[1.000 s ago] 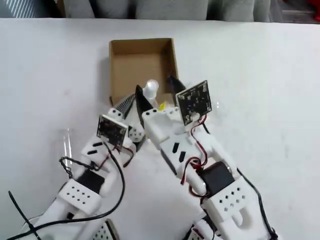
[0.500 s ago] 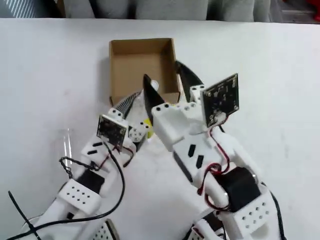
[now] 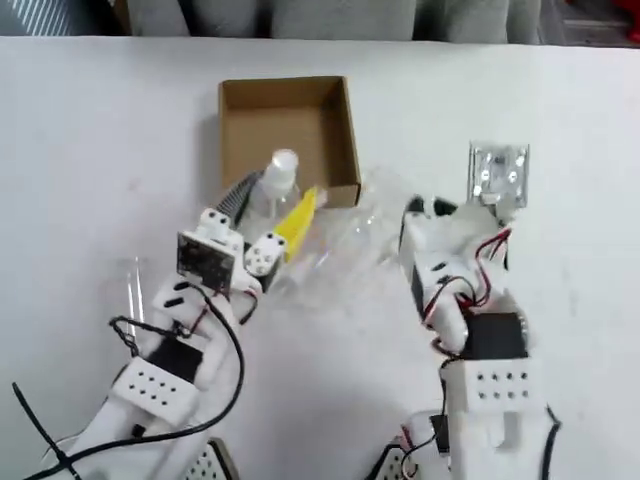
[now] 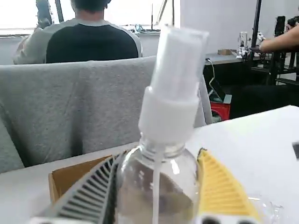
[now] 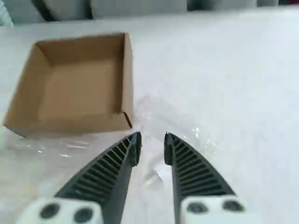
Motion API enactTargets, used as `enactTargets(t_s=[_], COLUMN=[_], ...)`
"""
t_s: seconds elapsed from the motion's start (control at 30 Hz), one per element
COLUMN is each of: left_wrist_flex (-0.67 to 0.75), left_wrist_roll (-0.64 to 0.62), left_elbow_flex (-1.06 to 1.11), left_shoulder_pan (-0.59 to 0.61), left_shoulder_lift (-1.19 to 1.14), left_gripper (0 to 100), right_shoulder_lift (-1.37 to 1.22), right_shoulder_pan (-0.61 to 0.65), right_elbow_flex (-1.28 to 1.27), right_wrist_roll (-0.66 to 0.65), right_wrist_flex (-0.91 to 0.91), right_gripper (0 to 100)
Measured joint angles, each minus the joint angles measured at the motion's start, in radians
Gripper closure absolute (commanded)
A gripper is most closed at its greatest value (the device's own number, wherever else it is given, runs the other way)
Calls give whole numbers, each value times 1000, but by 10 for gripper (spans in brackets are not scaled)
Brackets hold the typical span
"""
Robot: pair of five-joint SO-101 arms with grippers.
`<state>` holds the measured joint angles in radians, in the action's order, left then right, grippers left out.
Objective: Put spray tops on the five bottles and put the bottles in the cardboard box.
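left pincer (image 3: 270, 203) clasps bottle (image 4: 161, 154), plastic wrap (image 3: 372, 215) beside box (image 3: 285, 92).

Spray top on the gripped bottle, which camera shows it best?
The left wrist view: the spray top stands close and side-on, seated on the bottle. The high view gives just its small white cap from above.

White plastic arms. Left arm (image 3: 160, 370), 7 o'clock: looped black cable. Right arm (image 3: 480, 350), 5 o'clock: red wires, black motor. Left gripper (image 4: 158, 156): one black ribbed finger, one yellow. Right gripper (image 5: 152, 136): both black.
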<state>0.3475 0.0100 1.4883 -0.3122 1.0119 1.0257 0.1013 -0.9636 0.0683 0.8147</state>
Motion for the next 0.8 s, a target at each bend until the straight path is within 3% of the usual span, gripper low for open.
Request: enactTargets(t_s=[0.13, 0.23, 0.37, 0.8], left_wrist_flex=[32, 35, 38, 38], left_wrist_roll=[-15, -107, -204, -212], left_elbow_flex=[-8, -74, -247, -931], left_shoulder_pan=[52, 129, 213, 267], left_shoulder_lift=[0, -15, -160, -985], left_gripper=[976, 976, 976, 976], right_shoulder_lift=[0, 0, 0, 0], right_shoulder_pan=[-12, -25, -71, -137], right_elbow_flex=[-276, -410, -479, -559], right_wrist_roll=[0, 0, 0, 0], right_wrist_flex=[-235, -348, -379, -391], right_gripper=[937, 937, 937, 933])
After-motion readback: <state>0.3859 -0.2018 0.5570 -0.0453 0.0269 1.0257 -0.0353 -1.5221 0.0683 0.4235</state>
